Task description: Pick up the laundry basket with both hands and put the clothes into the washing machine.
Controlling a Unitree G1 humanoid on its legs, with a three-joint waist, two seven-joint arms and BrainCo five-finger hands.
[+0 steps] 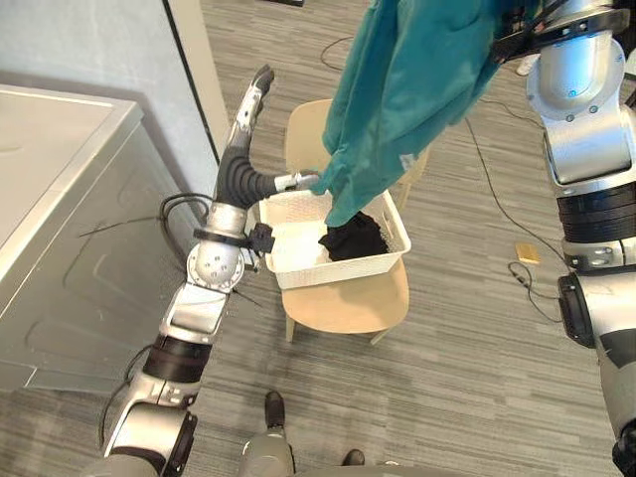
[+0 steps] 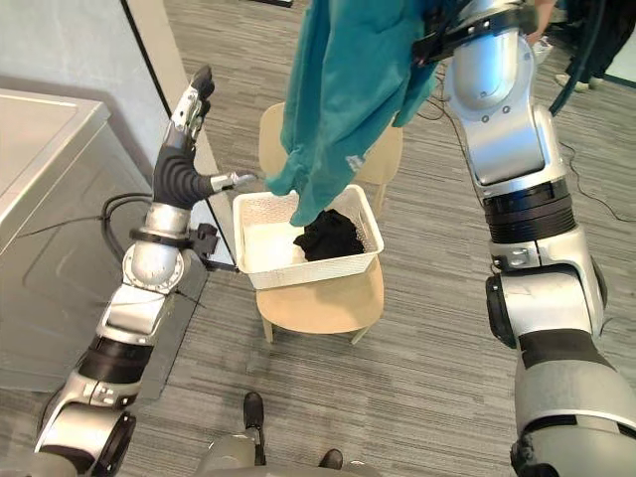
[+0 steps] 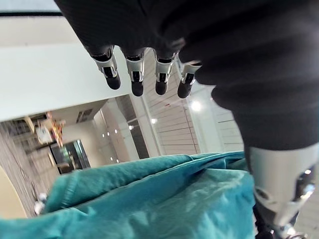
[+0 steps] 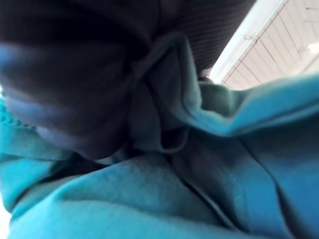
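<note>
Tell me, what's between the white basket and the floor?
A pale wooden chair: the basket sits on its seat, seen in the left eye view.

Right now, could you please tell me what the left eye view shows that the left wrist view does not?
The left eye view gives the layout: a white basket on a wooden chair, black clothes inside it, and the washing machine on the robot's left. The left wrist view adds ceiling lights past the left robot hand, whose fingers are straight and hold nothing. Both share that hand and the teal garment hanging over the basket.
</note>
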